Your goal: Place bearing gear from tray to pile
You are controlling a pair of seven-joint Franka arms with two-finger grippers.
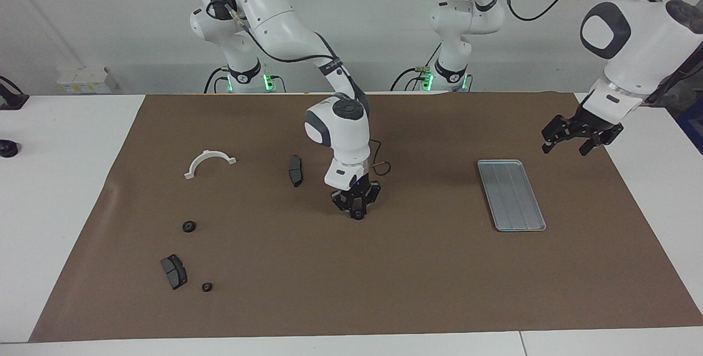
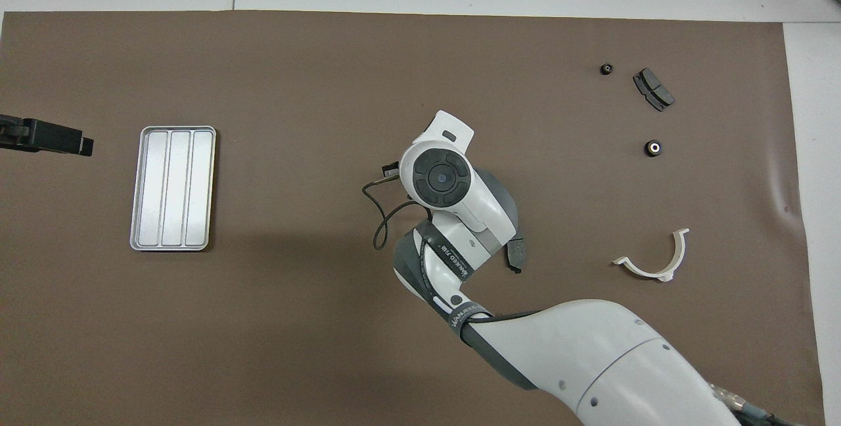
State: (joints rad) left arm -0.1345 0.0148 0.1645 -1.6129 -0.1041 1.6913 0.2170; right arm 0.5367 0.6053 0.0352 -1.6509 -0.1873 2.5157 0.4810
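two arms share the brown mat (image 1: 384, 268). the right gripper (image 1: 357, 209) is low over the middle of the mat, pointing straight down, with its fingers closed on a small black bearing gear (image 1: 357, 215) at the tips; whether the part touches the mat cannot be told. from overhead the arm's own wrist hides both gripper and part.

the tray (image 1: 511, 195) lies flat toward the left arm's end of the table and holds nothing. the left gripper (image 1: 576, 137) hangs in the air near the tray's end farthest from the robots, off to one side, its fingers spread apart and holding nothing; this arm is rising and drawing away from the tray.

toward the right arm's end lie the loose parts taken here as the pile: two more small black gears (image 1: 189, 226) (image 1: 206, 287), a dark brake pad (image 1: 174, 271) beside the smaller gear, a white curved bracket (image 1: 209, 161) closer to the robots, and a second brake pad (image 1: 295, 170) just beside the right arm's wrist.

judgement: the gear is off the tray and still well apart from the pile, so the carry is unfinished. risks from here: the grip is at the very fingertips on a small round part, so a quick sideways move could let it twist out and roll. a low carry could drag it on the mat or clip the nearby brake pad. releasing from height could make it bounce away.
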